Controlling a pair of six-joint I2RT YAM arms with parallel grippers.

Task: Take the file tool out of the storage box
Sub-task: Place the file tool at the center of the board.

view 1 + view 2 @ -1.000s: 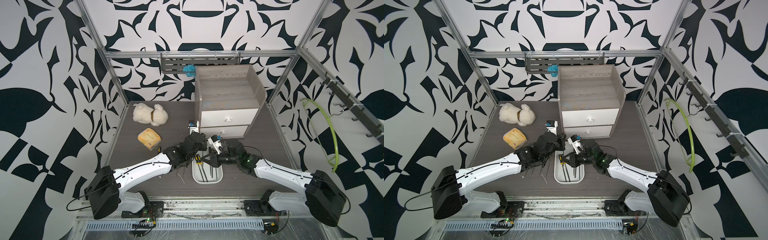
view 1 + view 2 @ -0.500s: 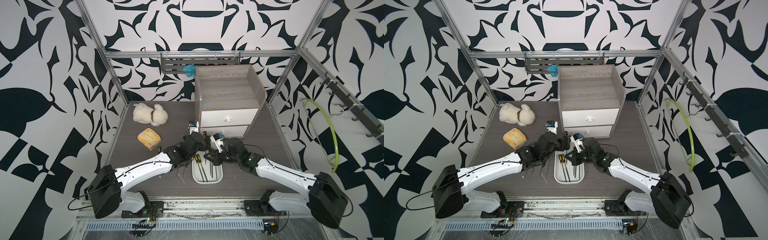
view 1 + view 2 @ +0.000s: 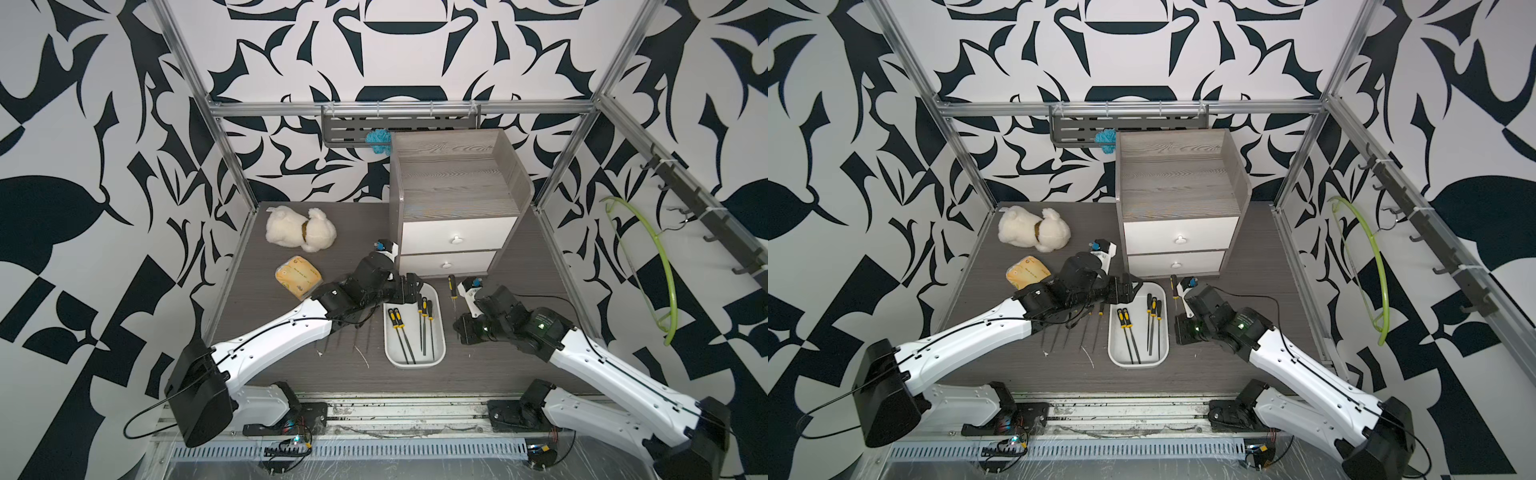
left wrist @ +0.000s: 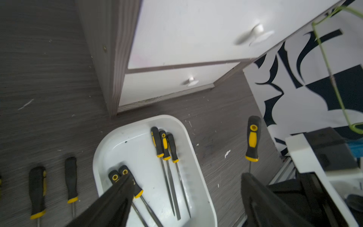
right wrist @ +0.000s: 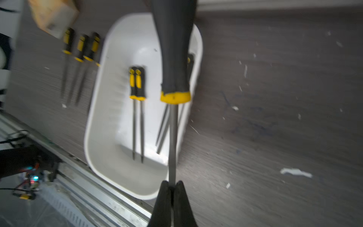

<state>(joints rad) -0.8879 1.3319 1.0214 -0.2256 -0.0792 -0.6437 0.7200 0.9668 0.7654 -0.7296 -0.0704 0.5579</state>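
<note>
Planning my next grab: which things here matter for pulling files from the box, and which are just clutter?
Job: storage box; held file in shut right pincer; files in box; files on table; open left pincer.
Clutter: plush dog; yellow packet; drawer cabinet; green hanger.

One storage box (image 3: 415,364) holds five files (image 3: 424,308); one cabinet (image 3: 457,187), two drawers (image 3: 478,232).

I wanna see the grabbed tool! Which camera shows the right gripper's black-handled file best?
Right wrist view: the black-handled, yellow-collared metal file looms close, shaft pinched in the right gripper. Left wrist shows its handle; both top views show it tiny.
</note>
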